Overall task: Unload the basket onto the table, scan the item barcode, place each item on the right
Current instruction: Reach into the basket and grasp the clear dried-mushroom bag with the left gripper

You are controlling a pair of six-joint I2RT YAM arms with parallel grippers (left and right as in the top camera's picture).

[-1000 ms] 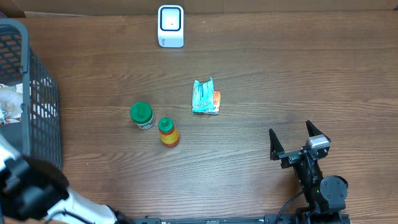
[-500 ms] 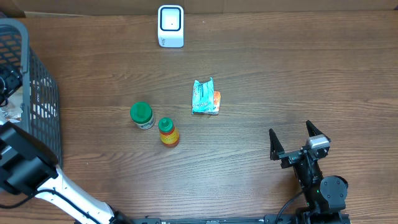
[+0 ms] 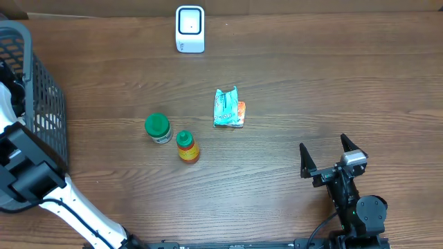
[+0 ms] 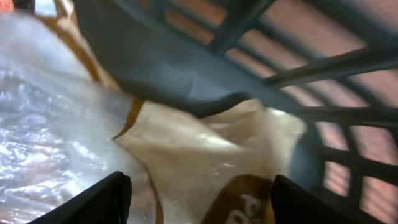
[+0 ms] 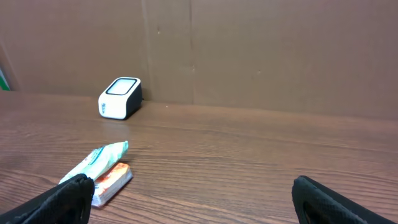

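The left gripper (image 4: 198, 202) is down inside the grey mesh basket (image 3: 43, 104) at the table's (image 3: 311, 83) left edge. Its jaws stand well apart, with a crinkled tan-and-clear plastic bag (image 4: 205, 155) lying between and below them. Nothing shows the fingers pinching it. The right gripper (image 3: 323, 146) waits with its jaws spread wide near the front right of the table, holding nothing.

I judge the step in hand to be the pick: taking an item out of the basket so it can go to the barcode scanner (image 3: 190, 29), which stands well apart at the far edge of the table. The next move seems to call for lowering a little onto the bag and closing on a firm fold rather than loose film. Then comes a lift clear of the basket wall before carrying it across.

The bag lies in the basket against its slatted wall. In the left wrist view its tan printed panel runs from upper left to lower right, one corner poking toward the wall. It overflows the frame and is blurred, so its long axis is probably along that diagonal, though I cannot be sure. No barcode shows on the face in view.

A teal packet (image 3: 228, 108), a green-lidded jar (image 3: 158, 127) and an orange bottle (image 3: 186, 146) sit mid-table, untouched.
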